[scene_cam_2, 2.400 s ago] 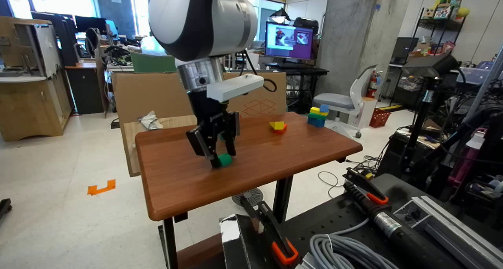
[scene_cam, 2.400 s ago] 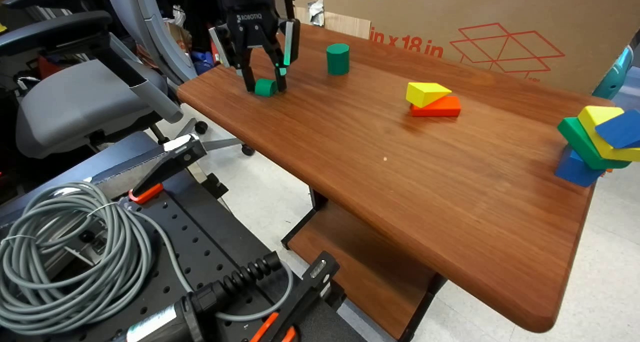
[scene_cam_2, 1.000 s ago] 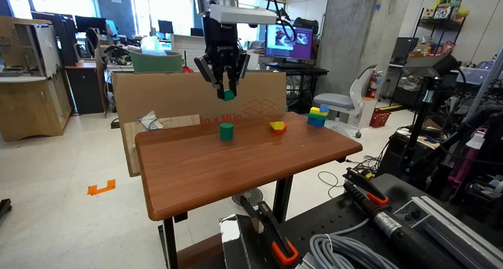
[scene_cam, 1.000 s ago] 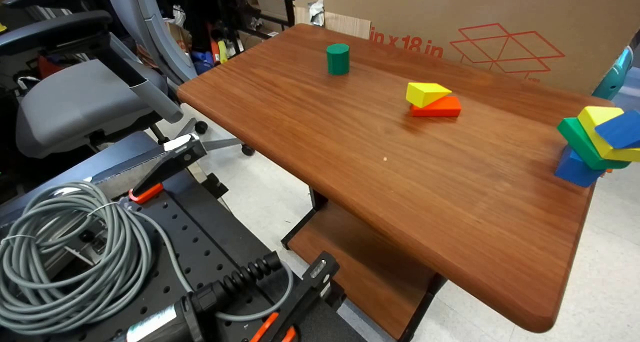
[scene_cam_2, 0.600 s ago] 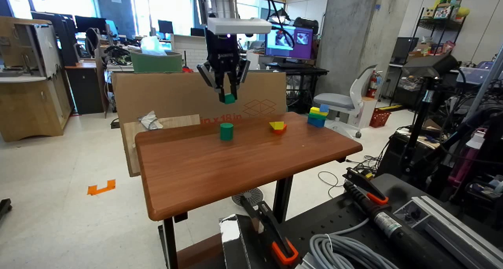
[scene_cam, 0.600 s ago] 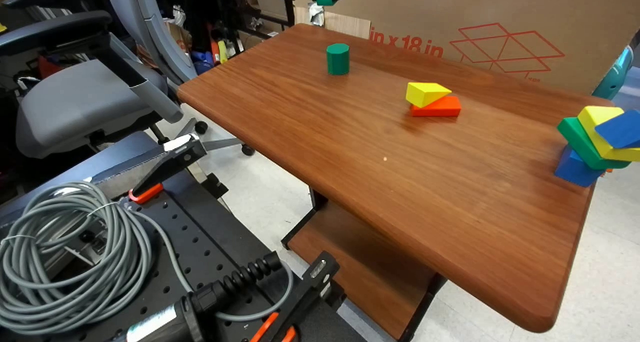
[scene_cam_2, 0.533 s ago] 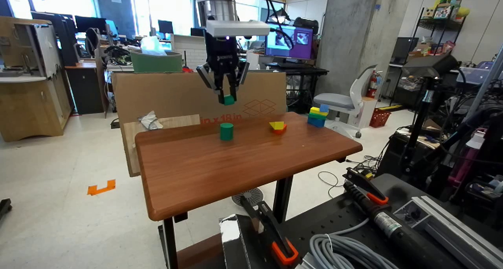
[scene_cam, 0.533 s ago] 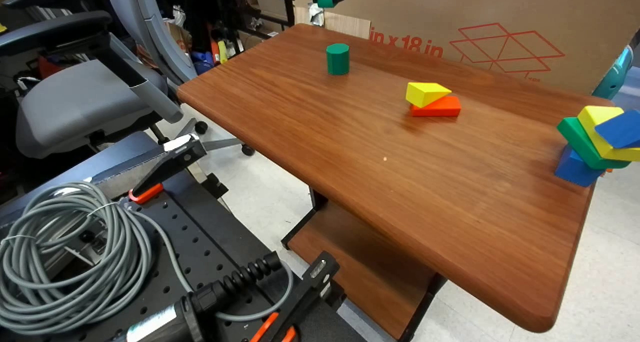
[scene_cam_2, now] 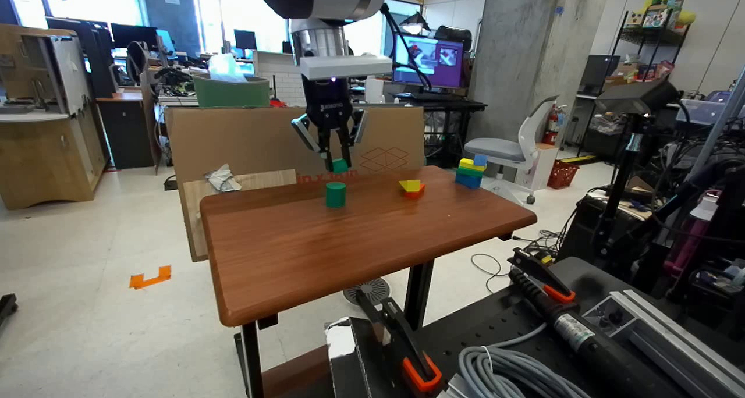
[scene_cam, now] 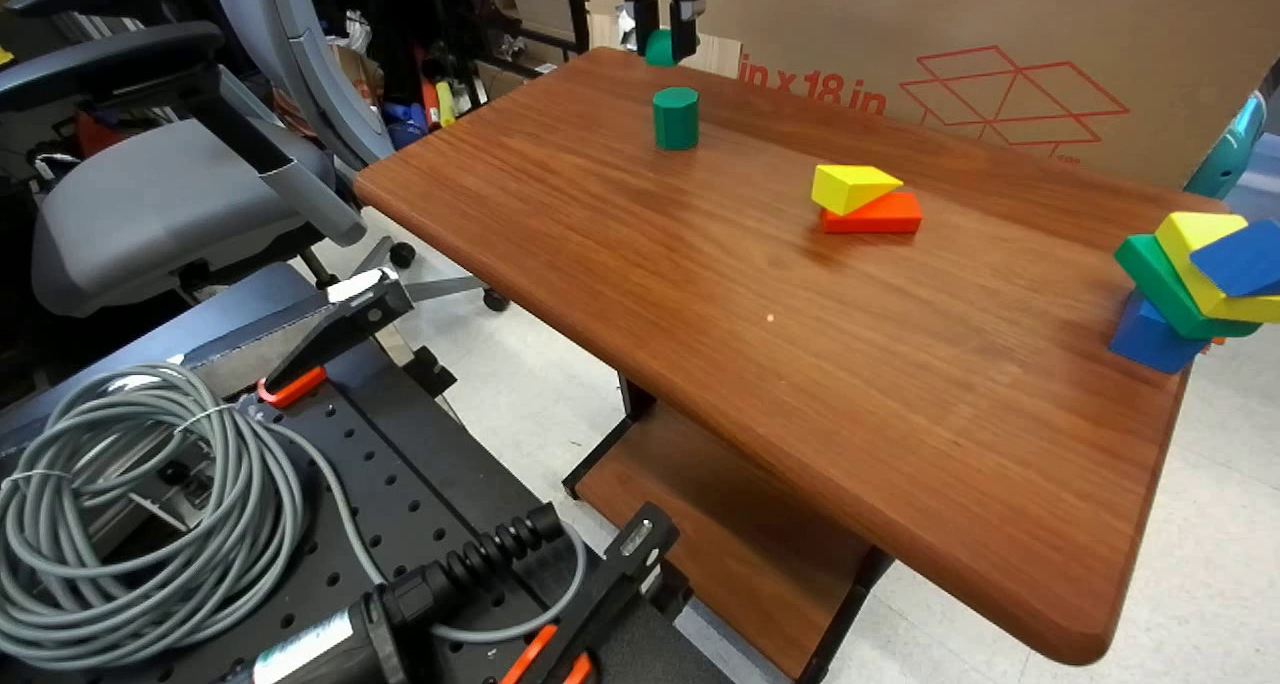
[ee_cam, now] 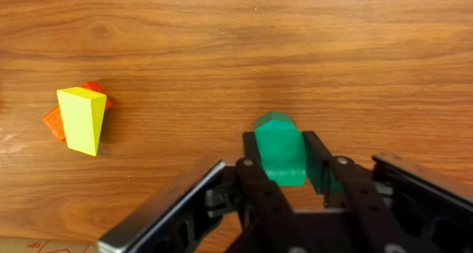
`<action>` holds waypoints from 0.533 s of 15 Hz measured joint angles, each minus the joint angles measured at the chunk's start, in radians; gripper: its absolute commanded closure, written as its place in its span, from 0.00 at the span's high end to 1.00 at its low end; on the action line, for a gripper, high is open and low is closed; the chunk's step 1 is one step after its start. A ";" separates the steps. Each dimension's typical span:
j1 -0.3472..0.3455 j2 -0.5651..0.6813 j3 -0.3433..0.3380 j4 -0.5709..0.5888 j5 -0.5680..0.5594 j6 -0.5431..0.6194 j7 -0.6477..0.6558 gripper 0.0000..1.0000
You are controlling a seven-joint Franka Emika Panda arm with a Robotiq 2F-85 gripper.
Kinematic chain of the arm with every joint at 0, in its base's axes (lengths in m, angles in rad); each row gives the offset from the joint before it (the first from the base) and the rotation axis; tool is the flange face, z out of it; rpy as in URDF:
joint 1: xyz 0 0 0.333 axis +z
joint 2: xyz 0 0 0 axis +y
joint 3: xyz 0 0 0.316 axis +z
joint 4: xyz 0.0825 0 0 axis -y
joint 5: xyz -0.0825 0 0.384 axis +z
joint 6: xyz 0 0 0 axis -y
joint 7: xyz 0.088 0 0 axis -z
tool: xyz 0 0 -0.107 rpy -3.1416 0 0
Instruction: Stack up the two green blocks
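One green block [scene_cam: 676, 119] stands upright on the table; it also shows in an exterior view [scene_cam_2: 335, 195]. My gripper [scene_cam_2: 339, 164] is shut on the smaller, lower green block [scene_cam_2: 340, 166], which also shows in an exterior view [scene_cam: 659, 49]. In both exterior views the held block is above the standing one, with a visible gap between them. In the wrist view the held block [ee_cam: 281, 157] sits between the fingertips [ee_cam: 279, 142] and hides most of the standing block [ee_cam: 273, 119], whose far part shows beyond it.
A yellow wedge [scene_cam: 850, 188] rests on a red block [scene_cam: 873, 216] near the middle of the wooden table [scene_cam: 700, 304]. A pile of blue, green and yellow blocks [scene_cam: 1180, 289] stands at one table end. A large cardboard sheet [scene_cam_2: 233, 139] stands behind the table.
My gripper took hold of the smaller green block on the table, lifted it and carried it over to the standing one. Over the last half second it has come down closer above that block.
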 measured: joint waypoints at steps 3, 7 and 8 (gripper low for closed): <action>0.000 0.014 -0.003 0.009 0.000 -0.013 0.014 0.08; 0.000 0.032 -0.003 0.034 0.003 -0.035 0.027 0.08; 0.000 0.036 -0.003 0.040 0.005 -0.040 0.029 0.08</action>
